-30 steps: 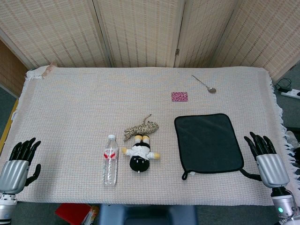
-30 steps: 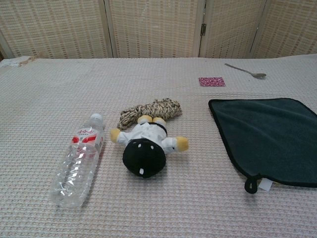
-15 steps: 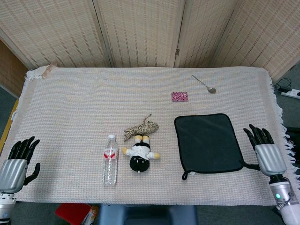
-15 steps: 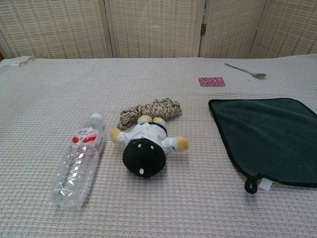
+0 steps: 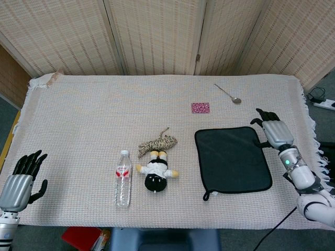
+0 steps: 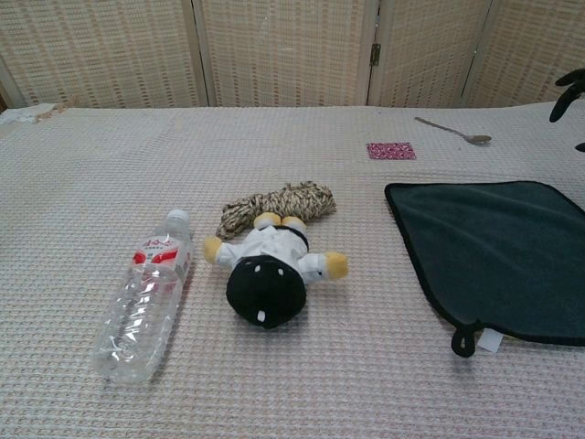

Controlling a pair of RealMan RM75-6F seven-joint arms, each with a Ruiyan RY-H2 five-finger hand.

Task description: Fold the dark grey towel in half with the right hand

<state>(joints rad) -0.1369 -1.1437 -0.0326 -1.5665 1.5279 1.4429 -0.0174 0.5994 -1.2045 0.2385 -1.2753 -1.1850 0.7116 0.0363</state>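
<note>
Already near the job: right robot hand (image 5: 272, 130) over the far right corner of the dark grey towel (image 5: 232, 159), fingers spread and slightly curled, holding nothing. Barely caught by the chest view, only dark fingertips (image 6: 569, 94) at the right border. No contact with the cloth that can be confirmed; too close to call from the head view.

Lying flat and fully spread on the right side of the counter (image 5: 78, 120), dark grey with a black bound edge, a small hanging loop (image 5: 208, 196) at the near left corner and a white tag (image 6: 489, 341) beside it. Well apart from the plush doll (image 5: 156, 174), the coil of rope (image 5: 157, 143) and the water bottle (image 5: 123, 178) toward the middle. Further back, a small pink patterned square (image 5: 200, 107) and a spoon (image 5: 228, 93), both clear of the cloth.

Probably light, limp and a bit grippy against the woven cover, so likely to drag and bunch rather than slide cleanly. No stiffness to rely on; likely to sag from wherever pinched. Best taken at the bound edge or a corner on the right side, where the hem gives something firmer to pinch, then lifted and carried across to the opposite edge. Worth pinching only the towel and not the woven cover beneath.

Left robot hand (image 5: 21, 180) at the near left corner, fingers apart, empty, well away.
</note>
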